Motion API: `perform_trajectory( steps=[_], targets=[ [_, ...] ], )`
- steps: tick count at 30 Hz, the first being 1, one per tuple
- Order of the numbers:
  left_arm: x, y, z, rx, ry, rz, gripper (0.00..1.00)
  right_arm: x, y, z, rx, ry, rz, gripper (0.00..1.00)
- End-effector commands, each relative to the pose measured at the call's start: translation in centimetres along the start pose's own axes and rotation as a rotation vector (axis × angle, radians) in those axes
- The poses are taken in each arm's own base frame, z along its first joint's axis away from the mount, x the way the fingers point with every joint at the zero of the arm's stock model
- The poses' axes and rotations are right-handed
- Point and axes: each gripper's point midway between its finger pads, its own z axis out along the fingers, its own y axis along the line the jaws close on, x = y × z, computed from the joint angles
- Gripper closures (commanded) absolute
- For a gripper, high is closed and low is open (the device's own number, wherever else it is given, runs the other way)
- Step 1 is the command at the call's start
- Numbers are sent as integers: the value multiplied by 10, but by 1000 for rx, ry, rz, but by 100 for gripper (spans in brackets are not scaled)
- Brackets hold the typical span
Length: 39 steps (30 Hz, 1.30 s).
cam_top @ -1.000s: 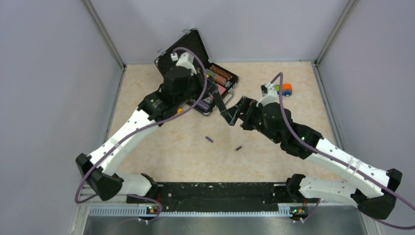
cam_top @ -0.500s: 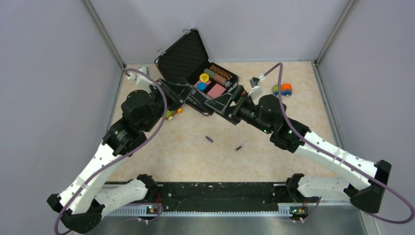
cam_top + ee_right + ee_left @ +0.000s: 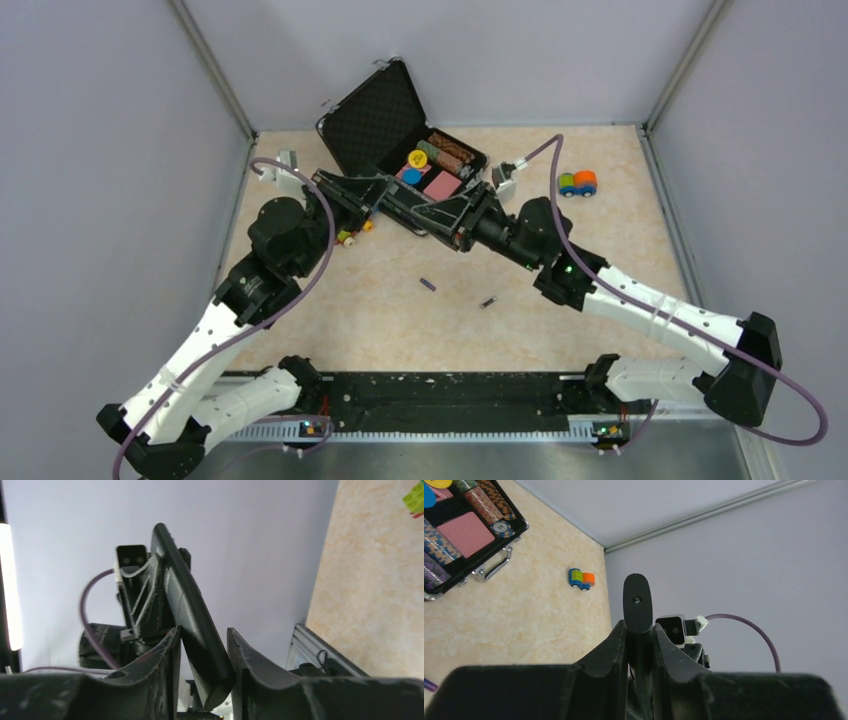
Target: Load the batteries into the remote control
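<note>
Status: loading not begun, as far as can be judged. Both batteries lie loose on the counter [image 3: 400, 330]: the purple battery [image 3: 427, 284] near centre, the dark battery [image 3: 488, 301] with its pale end a little to its right and nearer, the two apart and neither touched by an arm. The remote control [image 3: 637, 600] is off the counter, held in the air between the two arms, just in front of the open chip case [image 3: 375, 115] at the far left. The left claw [image 3: 638, 630] is closed down narrow on one end of it, fingers pressed to both flat sides. The right claw [image 3: 202, 640] is still closing on the other end, nearly closed, with the bar slanting between its fingers. The remote looks like a slim black bar with a rounded end, seen edge-on in both wrist views (whether its back cover is on or off, I cannot tell). Left to do, on this evidence: expose the compartment, pick up each battery, seat both.
</note>
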Motion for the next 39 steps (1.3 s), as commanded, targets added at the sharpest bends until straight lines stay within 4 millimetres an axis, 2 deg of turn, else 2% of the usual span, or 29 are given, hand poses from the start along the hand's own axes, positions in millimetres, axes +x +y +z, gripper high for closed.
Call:
perform_trajectory(
  steps=[1, 3, 5, 7, 8, 9, 11, 14, 19, 25, 27, 28, 34, 39],
  targets=[
    [-1, -12, -1, 65, 1, 6, 96, 1, 38, -8, -125, 14, 29, 73],
    [1, -8, -2, 63, 8, 13, 93, -1, 33, -9, -115, 5, 29, 76],
    [4, -5, -4, 66, 17, 17, 83, -3, 32, -9, -117, -6, 29, 84],
    [7, -4, -6, 82, 29, 20, 61, -4, 34, -9, -131, -9, 18, 87],
    [8, -4, -6, 98, 36, 26, 52, -4, 35, -9, -137, -7, 11, 88],
    [10, -5, -7, 114, 42, 32, 47, -3, 34, -9, -137, -2, 6, 89],
    [12, -6, -9, 139, 52, 43, 43, -4, 36, -11, -154, 4, -2, 90],
    [11, -9, -11, 172, 55, 46, 42, -4, 36, -13, -168, 12, -11, 90],
    [10, -9, -6, 180, 59, 14, 52, -3, 39, -12, -181, 27, -24, 89],
    [13, -3, 0, 170, 84, -6, 83, -2, 26, -10, -147, 30, -7, 86],
    [11, -2, 1, 168, 79, -10, 98, -3, 22, -10, -134, 23, -2, 81],
    [10, -2, 1, 164, 76, -15, 100, -3, 19, -10, -124, 18, -1, 76],
    [6, 0, 2, 150, 61, -16, 100, -9, 4, -12, -58, -16, 2, 49],
    [7, 8, 8, 119, 71, 7, 100, -12, -19, -13, 51, -31, -4, 47]
  ],
)
